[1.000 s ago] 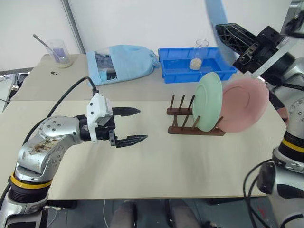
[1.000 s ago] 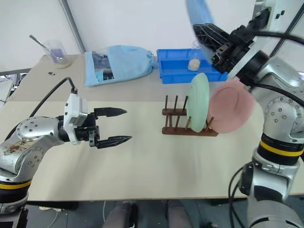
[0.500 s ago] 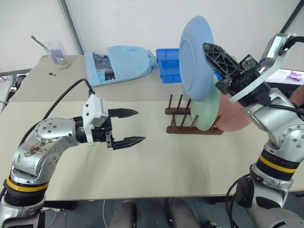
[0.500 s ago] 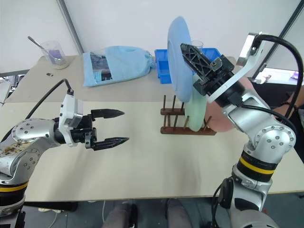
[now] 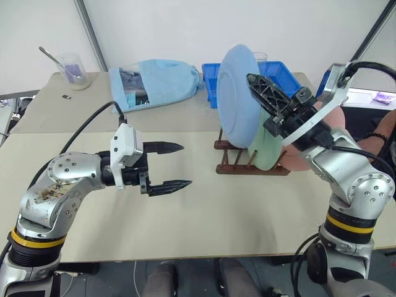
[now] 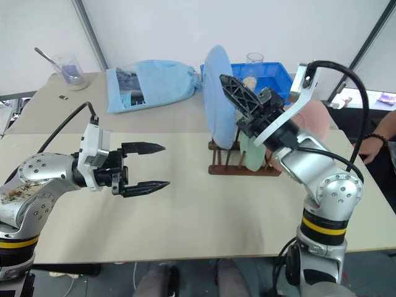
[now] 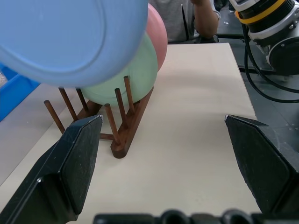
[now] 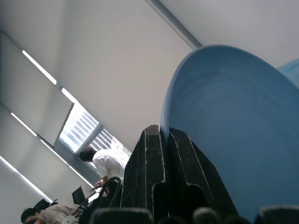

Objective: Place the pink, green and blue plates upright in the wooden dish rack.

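Light blue round plastic plate (image 5: 238, 93) hanging over the small dark brown wooden dish rack (image 5: 234, 162), pinched at its rim by the right claw (image 5: 263, 99).

The blue plate is tilting on edge above the rack's free pegs, its lower edge just over them. The pale mint green plate (image 7: 131, 74) and the salmon pink plate (image 7: 158, 32) are standing upright in the rack's far slots, one beside the other. The left claw (image 5: 168, 166) is hovering with fingers spread wide and holding nothing, well apart from the rack, over a bare stretch of the beige bench (image 5: 185, 223). Behind the rack, a bright blue rectangular tray (image 5: 281, 71) is sitting near the bench's far edge.
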Robot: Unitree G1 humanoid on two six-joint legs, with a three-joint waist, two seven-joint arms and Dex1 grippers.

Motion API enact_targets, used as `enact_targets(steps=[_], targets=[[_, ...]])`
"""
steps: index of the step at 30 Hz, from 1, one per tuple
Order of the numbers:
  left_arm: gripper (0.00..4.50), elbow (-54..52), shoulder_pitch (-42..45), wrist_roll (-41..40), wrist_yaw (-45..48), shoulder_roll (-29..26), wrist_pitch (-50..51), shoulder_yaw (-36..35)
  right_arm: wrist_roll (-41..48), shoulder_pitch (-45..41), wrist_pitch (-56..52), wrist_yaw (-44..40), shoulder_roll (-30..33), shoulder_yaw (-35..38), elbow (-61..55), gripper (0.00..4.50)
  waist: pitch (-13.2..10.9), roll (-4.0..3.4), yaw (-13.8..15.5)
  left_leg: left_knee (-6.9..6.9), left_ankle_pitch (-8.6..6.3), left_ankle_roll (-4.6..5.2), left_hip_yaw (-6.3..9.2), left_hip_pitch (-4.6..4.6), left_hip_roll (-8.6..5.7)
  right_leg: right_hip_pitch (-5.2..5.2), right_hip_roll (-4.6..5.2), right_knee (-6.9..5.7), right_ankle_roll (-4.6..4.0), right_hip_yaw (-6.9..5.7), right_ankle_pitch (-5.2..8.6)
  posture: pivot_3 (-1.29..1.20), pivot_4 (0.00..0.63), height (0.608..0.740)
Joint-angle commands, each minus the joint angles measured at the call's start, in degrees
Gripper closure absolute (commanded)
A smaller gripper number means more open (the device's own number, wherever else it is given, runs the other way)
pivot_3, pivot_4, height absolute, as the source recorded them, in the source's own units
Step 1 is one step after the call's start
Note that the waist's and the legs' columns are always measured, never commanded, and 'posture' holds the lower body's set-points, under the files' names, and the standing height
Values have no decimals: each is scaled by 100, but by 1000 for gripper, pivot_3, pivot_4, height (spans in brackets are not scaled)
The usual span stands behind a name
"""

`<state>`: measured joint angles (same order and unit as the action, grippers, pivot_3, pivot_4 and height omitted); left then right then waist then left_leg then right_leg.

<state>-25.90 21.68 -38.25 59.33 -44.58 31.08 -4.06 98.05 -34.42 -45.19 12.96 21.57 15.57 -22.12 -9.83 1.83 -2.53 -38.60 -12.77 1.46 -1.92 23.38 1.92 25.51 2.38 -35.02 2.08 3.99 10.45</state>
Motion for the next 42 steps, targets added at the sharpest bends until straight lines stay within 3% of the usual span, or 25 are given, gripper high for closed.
enact_targets(steps=[1, 25, 33, 38, 42], targets=[[0, -81, 15, 34, -9, 9, -128, -31, 17, 14, 240, -1, 58, -13, -204, 4469, 0, 0, 1, 0, 0, 0, 0, 1, 0, 0, 0, 0, 0, 0, 0, 0, 150, 740], [0, 79, 238, -265, -119, 42, 17, -212, -633, -36, 360, 696, 41, -328, 380, 4469, 0, 0, 4, 0, 0, 0, 0, 0, -1, -1, 0, 1, -2, 1, 1, 0, 150, 740], [0, 83, 244, -259, -170, 53, -7, -169, -780, -238, 198, 497, 398, -299, 514, 1661, 0, 0, 0, 0, 0, 0, 0, 3, -2, 2, 0, 1, -1, 1, 1, 0, 150, 740], [0, 92, 243, -228, -164, 54, -31, -143, -924, -498, -57, -111, 1144, -120, 418, 17, 0, 0, 5, 0, 0, 0, 0, 4, -1, 5, -1, 1, -2, 0, 2, 0, 150, 740], [0, 95, 227, -172, -155, 51, -87, -130, -1114, -548, -307, -941, 2092, 146, 425, 17, 0, 0, 41, 0, 0, 0, -1, 11, -4, 6, 2, 7, -2, 0, 2, 0, 150, 740]])
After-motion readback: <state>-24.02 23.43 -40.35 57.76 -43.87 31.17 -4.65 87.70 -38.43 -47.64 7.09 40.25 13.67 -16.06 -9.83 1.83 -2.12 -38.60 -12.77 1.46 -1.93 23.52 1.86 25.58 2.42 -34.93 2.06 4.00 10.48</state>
